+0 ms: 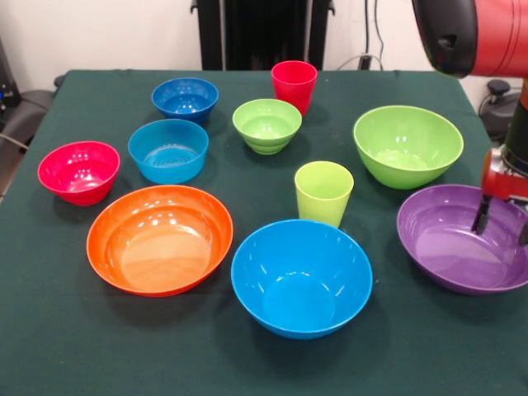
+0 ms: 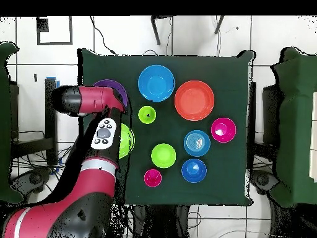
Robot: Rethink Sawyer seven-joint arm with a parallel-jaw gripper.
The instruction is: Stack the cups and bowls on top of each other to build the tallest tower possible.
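My gripper (image 1: 502, 223) hangs open at the right edge, over the large purple bowl (image 1: 462, 247), with one finger (image 1: 481, 216) down inside the bowl near its far rim. In the overhead view the arm hides the gripper and part of the purple bowl (image 2: 112, 85). The large lime green bowl (image 1: 407, 146) stands behind it. The lime green cup (image 1: 323, 192) and the red cup (image 1: 294, 84) stand upright. The large light blue bowl (image 1: 301, 277) and the orange bowl (image 1: 160, 239) are at the front. Every piece stands singly, with nothing nested.
The small pink-red bowl (image 1: 78, 172), small light blue bowl (image 1: 168, 150), dark blue bowl (image 1: 185, 99) and small lime green bowl (image 1: 266, 125) stand at the left and back of the green table (image 1: 74, 346). The arm's red upper link (image 1: 478, 33) hangs over the back right.
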